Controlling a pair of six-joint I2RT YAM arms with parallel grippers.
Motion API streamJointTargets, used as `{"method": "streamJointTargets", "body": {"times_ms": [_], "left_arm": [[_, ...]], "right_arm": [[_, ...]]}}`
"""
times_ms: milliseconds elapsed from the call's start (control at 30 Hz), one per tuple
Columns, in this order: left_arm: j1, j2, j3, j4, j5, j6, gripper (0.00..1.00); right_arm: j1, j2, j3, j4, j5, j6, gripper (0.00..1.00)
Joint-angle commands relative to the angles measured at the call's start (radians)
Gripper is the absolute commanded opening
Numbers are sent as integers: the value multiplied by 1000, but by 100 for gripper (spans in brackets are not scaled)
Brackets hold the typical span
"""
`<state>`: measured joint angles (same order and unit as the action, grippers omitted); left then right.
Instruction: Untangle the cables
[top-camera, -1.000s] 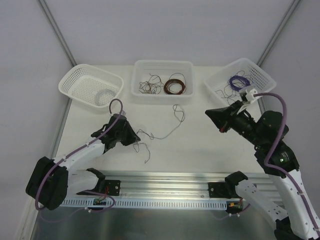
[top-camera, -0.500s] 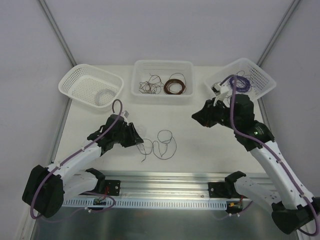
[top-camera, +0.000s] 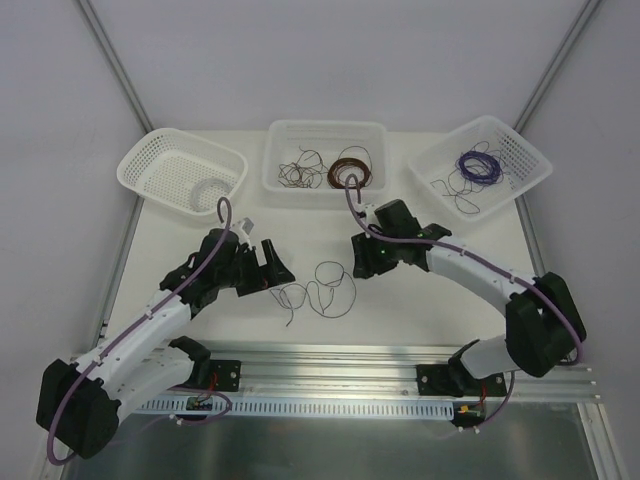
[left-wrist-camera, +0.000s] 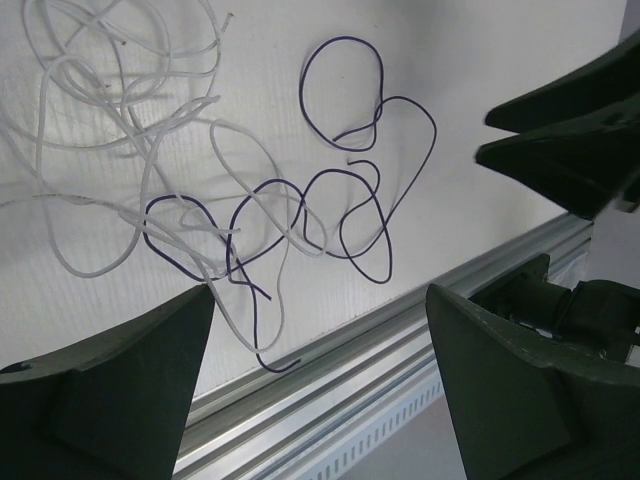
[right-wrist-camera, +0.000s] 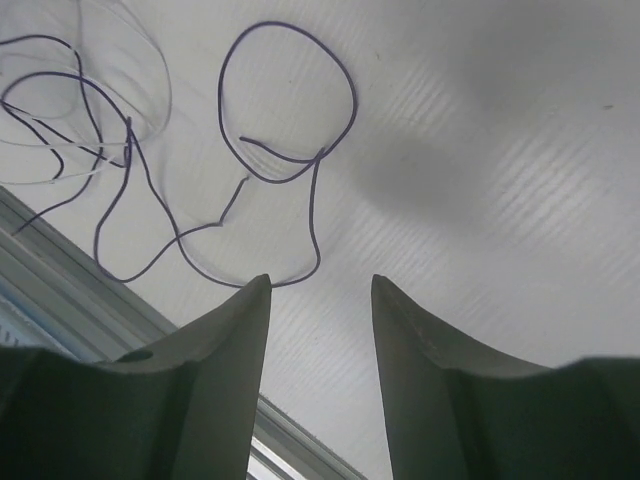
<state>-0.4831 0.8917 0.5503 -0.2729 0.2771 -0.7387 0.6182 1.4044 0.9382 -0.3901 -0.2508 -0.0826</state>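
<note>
The cables (top-camera: 318, 290) lie loose on the white table between my two grippers: a dark purple strand (left-wrist-camera: 345, 190) in open loops, crossed with a whitish strand (left-wrist-camera: 130, 130). My left gripper (top-camera: 280, 262) hovers at their left side, open wide (left-wrist-camera: 318, 290), with nothing between its fingers. My right gripper (top-camera: 362, 262) hangs just right of the purple loop (right-wrist-camera: 290, 100), open (right-wrist-camera: 320, 280) and empty. A bend of the purple strand lies just past its left fingertip (right-wrist-camera: 258, 288). The right gripper's fingers (left-wrist-camera: 560, 130) also show in the left wrist view.
Along the back stand a left basket (top-camera: 135, 160) holding a white coil (top-camera: 208, 190), a middle bin (top-camera: 325, 126) with a brown coil (top-camera: 349, 172) and loose brown strands, and a right basket (top-camera: 520, 140) with a purple coil (top-camera: 478, 165). An aluminium rail (top-camera: 330, 360) runs along the near edge.
Both grippers have gone from shut to open. The left let go of the strands, which now lie in loops. The right arm came down from high above the table.
</note>
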Motion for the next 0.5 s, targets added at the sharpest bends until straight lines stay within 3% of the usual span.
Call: {"method": "streamJointTargets", "body": {"times_ms": [0, 200, 300, 333, 367, 467], "left_arm": [[1, -19, 65, -45, 17, 24, 88], [0, 3, 91, -55, 20, 39, 86], [1, 3, 108, -61, 19, 54, 85], [0, 1, 120, -71, 20, 58, 86], [1, 1, 128, -74, 19, 64, 86], [1, -4, 155, -80, 16, 102, 86]], "right_arm": [[32, 98, 42, 83, 28, 4, 49], [78, 264, 62, 146, 38, 35, 45], [84, 280, 59, 152, 50, 38, 28], [87, 251, 53, 154, 56, 35, 13], [95, 226, 48, 149, 61, 30, 7], [104, 107, 50, 96, 62, -14, 1]]}}
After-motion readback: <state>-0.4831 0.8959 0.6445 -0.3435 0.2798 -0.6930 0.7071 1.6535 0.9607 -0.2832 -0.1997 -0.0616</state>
